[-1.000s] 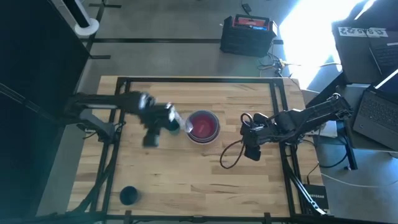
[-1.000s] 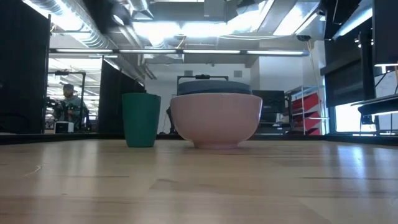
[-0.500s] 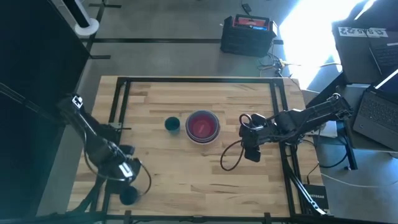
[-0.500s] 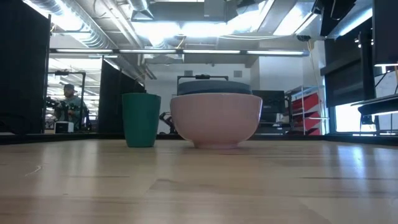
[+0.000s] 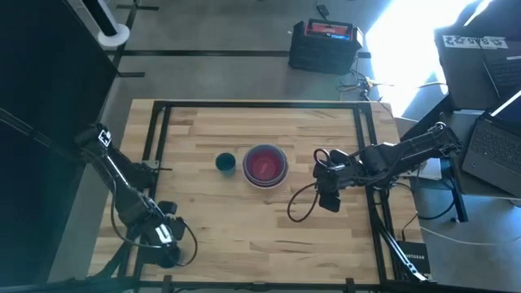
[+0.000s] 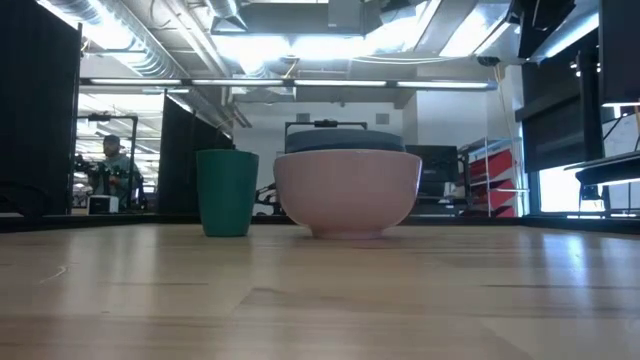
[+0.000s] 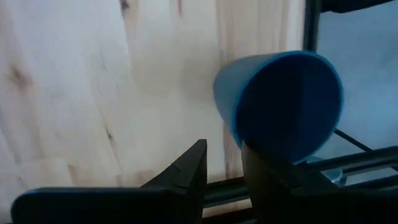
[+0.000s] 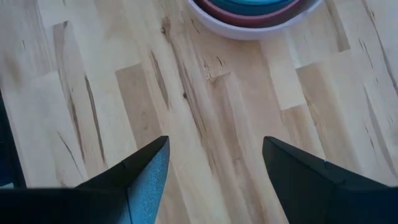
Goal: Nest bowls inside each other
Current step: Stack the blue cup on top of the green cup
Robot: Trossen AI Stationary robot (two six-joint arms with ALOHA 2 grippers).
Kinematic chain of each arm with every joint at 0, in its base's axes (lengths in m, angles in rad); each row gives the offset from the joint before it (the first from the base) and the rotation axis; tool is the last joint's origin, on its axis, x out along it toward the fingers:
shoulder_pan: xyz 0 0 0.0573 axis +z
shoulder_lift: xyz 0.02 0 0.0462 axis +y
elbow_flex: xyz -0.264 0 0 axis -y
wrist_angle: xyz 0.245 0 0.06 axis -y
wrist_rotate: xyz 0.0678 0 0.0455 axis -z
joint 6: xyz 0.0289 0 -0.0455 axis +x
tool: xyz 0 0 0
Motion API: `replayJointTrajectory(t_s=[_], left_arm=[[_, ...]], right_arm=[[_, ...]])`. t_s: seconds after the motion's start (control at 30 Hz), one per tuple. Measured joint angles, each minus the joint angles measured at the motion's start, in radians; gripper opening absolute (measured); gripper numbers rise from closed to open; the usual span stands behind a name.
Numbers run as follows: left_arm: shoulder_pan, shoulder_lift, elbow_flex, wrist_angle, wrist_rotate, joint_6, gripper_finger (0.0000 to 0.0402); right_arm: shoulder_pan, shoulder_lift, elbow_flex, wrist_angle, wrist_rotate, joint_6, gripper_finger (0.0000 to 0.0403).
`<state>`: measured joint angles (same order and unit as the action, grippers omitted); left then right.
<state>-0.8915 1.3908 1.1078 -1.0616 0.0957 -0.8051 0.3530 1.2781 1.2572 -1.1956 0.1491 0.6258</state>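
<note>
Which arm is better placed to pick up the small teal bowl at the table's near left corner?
The left arm. Its end effector is right at that small teal bowl, while the right end effector waits open beside the nested stack.

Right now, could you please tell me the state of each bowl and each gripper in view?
Bowl stack: nested, upright at the table's middle, red bowl innermost.
Teal bowl by the stack: upright, standing apart, not nested.
Teal bowl at the corner: by the table's edge, at the left gripper, not nested.
Left gripper: fingers narrowly apart, beside that bowl.
Right gripper: fingers open, empty, beside the stack.
</note>
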Motion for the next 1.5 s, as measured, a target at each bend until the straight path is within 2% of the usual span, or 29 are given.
replayJointTrajectory(t_s=[0.27,0.63,1.03,1.13,1.2,1.33,1.43,1.5], left_arm=[[-0.014,0.003,-0.006,0.054,0.006,-0.055,0.0083],[-0.014,0.103,-0.006,0.049,0.006,-0.052,0.0083],[0.029,0.272,-0.004,0.114,0.025,0.061,0.0014],[0.113,0.259,0.047,0.055,0.031,0.088,0.0002],[0.211,0.221,0.121,-0.003,0.044,0.138,0.0001],[0.489,0.178,0.331,-0.236,0.060,0.264,0.0000],[0.699,0.186,0.504,-0.405,0.001,0.409,0.0000],[0.827,0.195,0.584,-0.431,-0.035,0.500,0.0000]], right_arm=[[0.000,0.000,0.000,0.001,-0.019,0.005,0.0243],[0.000,0.000,0.000,0.001,-0.019,-0.002,0.0243],[0.000,0.000,0.000,-0.006,-0.006,-0.019,0.0243],[0.001,0.000,0.000,-0.023,-0.007,0.008,0.0243],[0.001,0.000,0.000,-0.048,-0.008,0.028,0.0243],[0.001,0.000,0.000,-0.063,-0.009,0.048,0.0243],[0.001,0.000,0.000,-0.061,-0.009,0.047,0.0243],[0.001,0.000,0.000,-0.060,-0.008,0.047,0.0243]])
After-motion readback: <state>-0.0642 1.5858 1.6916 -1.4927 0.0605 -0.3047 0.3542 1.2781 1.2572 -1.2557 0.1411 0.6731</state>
